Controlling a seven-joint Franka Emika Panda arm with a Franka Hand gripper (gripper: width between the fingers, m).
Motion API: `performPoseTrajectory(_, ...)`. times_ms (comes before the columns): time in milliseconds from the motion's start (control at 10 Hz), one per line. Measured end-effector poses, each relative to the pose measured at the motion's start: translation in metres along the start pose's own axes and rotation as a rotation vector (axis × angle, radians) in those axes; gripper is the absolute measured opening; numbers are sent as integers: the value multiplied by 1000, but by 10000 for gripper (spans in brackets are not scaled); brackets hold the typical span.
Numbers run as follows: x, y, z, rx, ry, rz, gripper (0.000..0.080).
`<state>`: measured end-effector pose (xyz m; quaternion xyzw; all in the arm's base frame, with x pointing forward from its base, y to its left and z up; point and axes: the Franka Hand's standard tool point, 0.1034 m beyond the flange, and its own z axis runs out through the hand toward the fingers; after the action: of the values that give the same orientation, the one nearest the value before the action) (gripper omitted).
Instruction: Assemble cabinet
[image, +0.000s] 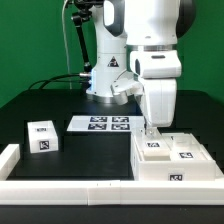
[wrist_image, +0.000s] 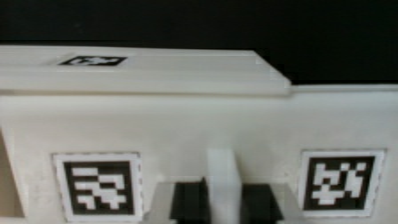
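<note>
The cabinet is the big white box at the exterior view's right front, with black-and-white tags on its upper faces. My gripper comes straight down onto its far left edge. In the wrist view the cabinet fills the picture, with a tag on one side and a second tag on the other. My gripper has its two black fingers standing tight on either side of a narrow white upright rib of the cabinet. The fingertips are in view near the picture's edge.
A small white tagged block lies at the exterior view's left. The marker board lies flat near the robot's base. A low white wall runs along the table's front and left edge.
</note>
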<state>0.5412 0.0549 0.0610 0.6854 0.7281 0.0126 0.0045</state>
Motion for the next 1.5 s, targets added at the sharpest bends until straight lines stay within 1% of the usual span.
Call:
performPoseTrajectory(200,0,16,0,2,1,4,68)
performPoseTrajectory(400,3,30,1,-10,6,6,68)
performPoseTrajectory(500,2,36,1,-10,7,7,68)
performPoseTrajectory(600,3,39,2,-3,6,7,68)
performPoseTrajectory(900,2,39,2,-2,5,4,68)
performPoseTrajectory(1100,-1,38,2,4,3,-18,68)
performPoseTrajectory(1200,-3,38,2,4,1,-30,135)
performPoseTrajectory(1300,-5,38,2,4,-1,-39,366)
performPoseTrajectory(1400,-6,38,2,3,-3,-51,366)
performPoseTrajectory(1500,-9,39,-2,-5,-6,-58,518)
